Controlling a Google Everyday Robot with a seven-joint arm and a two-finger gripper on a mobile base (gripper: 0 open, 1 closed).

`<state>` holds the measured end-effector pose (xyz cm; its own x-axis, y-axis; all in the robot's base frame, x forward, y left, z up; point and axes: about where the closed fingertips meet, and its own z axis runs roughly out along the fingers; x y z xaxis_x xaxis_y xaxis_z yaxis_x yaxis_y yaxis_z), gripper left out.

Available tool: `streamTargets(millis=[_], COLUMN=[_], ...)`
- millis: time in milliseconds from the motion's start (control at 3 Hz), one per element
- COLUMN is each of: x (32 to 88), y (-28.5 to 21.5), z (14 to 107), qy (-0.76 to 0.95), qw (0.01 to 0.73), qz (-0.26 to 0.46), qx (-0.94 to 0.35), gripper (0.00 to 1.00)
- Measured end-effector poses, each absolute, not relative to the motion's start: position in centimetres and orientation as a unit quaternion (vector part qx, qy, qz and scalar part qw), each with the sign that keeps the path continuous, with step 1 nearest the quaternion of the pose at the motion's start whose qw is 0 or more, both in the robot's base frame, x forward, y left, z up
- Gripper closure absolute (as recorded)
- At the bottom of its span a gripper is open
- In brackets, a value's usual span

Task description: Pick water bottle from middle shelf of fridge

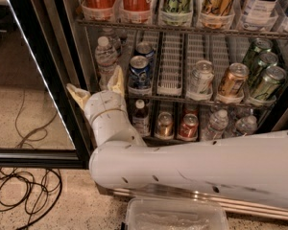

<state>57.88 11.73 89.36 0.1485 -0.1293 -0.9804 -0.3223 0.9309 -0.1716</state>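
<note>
The water bottle (105, 57), clear with a white cap, stands at the left end of the middle shelf (172, 66), a wire rack with white lane trays inside the fridge (81, 47). My gripper (98, 86) is open, just in front of and below the bottle. One pale fingertip (78, 94) is left of the bottle and the other fingertip (117, 79) is at its lower right, beside a blue can (139, 72). The fingers are not touching the bottle. My white arm (192, 162) crosses the lower frame.
The black-framed glass door (38, 80) stands open at left. Silver (201, 76), gold (233, 79) and green cans (266, 78) stand on the right of the middle shelf. A dark-liquid bottle (140, 116), cans and small bottles sit below. A clear plastic bin (177, 214) and cables (24, 190) lie on the floor.
</note>
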Motion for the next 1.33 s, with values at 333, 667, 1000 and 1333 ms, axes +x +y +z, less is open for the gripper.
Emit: streamTargets(millis=[333,667,1000,1333], x=[58.4,58.8,59.2,60.5], y=[12.2,12.5,12.5,12.2], z=[89.6,89.7,89.9,88.9], qy=[0.646,0.643,0.639,0.640], qw=[0.744,0.751,0.757,0.760], qz=[0.053,0.030,0.013,0.003], qx=[-0.163,-0.146,-0.134,-0.112], gripper=[0.18,0.22,0.22,0.25])
